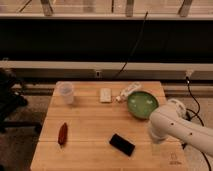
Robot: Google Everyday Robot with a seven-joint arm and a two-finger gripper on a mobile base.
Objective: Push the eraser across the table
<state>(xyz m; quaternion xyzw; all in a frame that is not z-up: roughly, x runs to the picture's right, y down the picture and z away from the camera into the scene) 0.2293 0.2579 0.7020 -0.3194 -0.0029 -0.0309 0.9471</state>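
Observation:
The eraser (122,144) is a flat black block lying at an angle on the front middle of the light wooden table (90,125). My white arm (175,127) reaches in from the right over the table's front right part. My gripper (154,136) is at the arm's lower left end, a short way to the right of the eraser and apart from it. The bulky arm housing covers most of it.
A green bowl (142,104) stands just behind the arm. A small white rectangular object (105,94) and a white bottle lying on its side (128,91) are at the back. A clear cup (65,92) is back left. A slim red-brown object (63,133) lies front left.

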